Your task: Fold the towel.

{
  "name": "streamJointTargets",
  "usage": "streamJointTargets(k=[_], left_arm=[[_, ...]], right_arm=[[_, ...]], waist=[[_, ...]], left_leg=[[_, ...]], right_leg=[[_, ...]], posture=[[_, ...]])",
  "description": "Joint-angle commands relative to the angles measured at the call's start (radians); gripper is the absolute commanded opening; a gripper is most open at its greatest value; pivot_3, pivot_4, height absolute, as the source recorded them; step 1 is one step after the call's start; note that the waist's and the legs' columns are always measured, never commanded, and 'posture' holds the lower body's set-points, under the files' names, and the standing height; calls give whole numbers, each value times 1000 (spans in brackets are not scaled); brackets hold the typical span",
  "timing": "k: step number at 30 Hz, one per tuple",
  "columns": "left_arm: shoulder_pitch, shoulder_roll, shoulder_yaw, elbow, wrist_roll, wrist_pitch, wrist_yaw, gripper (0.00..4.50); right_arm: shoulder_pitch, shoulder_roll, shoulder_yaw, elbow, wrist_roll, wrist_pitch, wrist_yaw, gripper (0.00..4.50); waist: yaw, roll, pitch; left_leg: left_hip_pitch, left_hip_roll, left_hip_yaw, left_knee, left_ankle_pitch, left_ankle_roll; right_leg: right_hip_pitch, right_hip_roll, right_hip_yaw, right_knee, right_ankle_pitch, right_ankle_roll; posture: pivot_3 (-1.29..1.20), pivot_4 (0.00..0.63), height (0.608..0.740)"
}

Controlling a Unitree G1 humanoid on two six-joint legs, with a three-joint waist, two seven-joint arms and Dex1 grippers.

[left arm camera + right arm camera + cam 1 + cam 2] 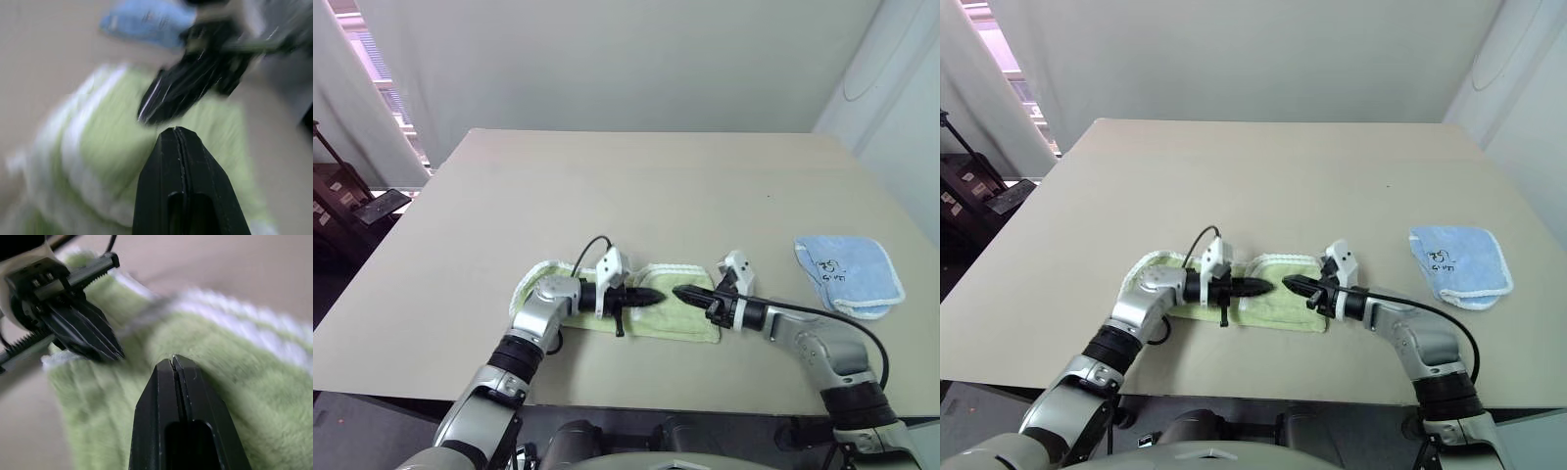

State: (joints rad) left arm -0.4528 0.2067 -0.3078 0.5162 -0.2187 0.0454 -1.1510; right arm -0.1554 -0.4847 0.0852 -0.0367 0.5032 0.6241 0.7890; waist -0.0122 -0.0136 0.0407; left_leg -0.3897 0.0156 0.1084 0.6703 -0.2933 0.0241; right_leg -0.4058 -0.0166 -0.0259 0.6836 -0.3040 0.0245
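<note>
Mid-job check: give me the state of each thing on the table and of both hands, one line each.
green towel: lying flat on the table, only partly folded, not gripped.
blue towel: folded, lying apart near the table's right edge, untouched.
left hand: shut, empty, over the green towel, tip pointing at the right hand.
right hand: shut, empty, over the green towel.

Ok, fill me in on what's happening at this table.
A two-armed robot is working on a light green towel lying near the front edge of a beige table. Both arms reach in over it: the left gripper and the right gripper point at each other above the right part of the towel, tips close but apart. Both are shut and neither has any cloth pinched. A smaller light blue towel lies off to the robot's right, untouched.
</note>
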Motion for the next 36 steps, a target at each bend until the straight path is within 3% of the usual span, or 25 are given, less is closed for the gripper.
streamJointTargets(k=[1, 11, 13, 17, 25, 29, 36], left_arm=[[0, -11, -10, 54, 37, -49, -5, 0], [-7, -4, 45, 19, 6, -65, -27, 0], [-14, -3, 75, -14, -41, -20, -47, 355], [-13, 38, 123, -173, -151, 153, -95, 1548], [83, 182, 240, -541, -286, 418, 7, 4437], [196, 264, 361, -725, -401, 649, 162, 4475], [395, 309, 693, -900, -861, 1035, 441, 4475]], right_arm=[[-1, 12, 20, 15, -36, -35, 9, 30], [-38, 34, 22, 73, -78, -79, 37, 30], [-57, 44, -12, 65, -50, -71, 39, 0], [-81, 45, -93, 3, 60, -9, 67, 939], [-145, -5, -140, -176, 201, 147, 79, 3811], [-197, -4, -145, -206, 245, 220, 37, 3817], [-224, 13, -134, -186, 250, 217, 25, 3817]], waist=[[0, 1, -1], [-2, 1, -2], [-3, 0, -2], [-4, 1, -1], [-10, 3, 0], [-7, 3, 0], [-2, 2, 1]], left_leg=[[0, 0, 0, 0, 0, 0], [6, 0, 0, 1, 0, 0], [6, 0, -1, 1, 0, 0], [0, 1, -1, 3, 0, 0], [-1, 1, -2, 8, -1, 1], [-1, 1, -3, 8, -1, 1], [-1, 1, -3, 8, -1, 1]], right_leg=[[0, 0, 0, 0, 0, 0], [6, 0, 0, 0, 0, 0], [5, 0, 0, 0, 0, -1], [0, 0, 0, 3, 0, -1], [0, -1, -1, 5, 1, -1], [0, -1, -1, 6, 0, -1], [1, -2, -2, 5, 0, -1]], posture=[[0, 0, 724], [0, 0, 724], [0, 0, 724], [0, 0, 724], [0, 0, 724], [0, 0, 724], [0, 0, 724]])
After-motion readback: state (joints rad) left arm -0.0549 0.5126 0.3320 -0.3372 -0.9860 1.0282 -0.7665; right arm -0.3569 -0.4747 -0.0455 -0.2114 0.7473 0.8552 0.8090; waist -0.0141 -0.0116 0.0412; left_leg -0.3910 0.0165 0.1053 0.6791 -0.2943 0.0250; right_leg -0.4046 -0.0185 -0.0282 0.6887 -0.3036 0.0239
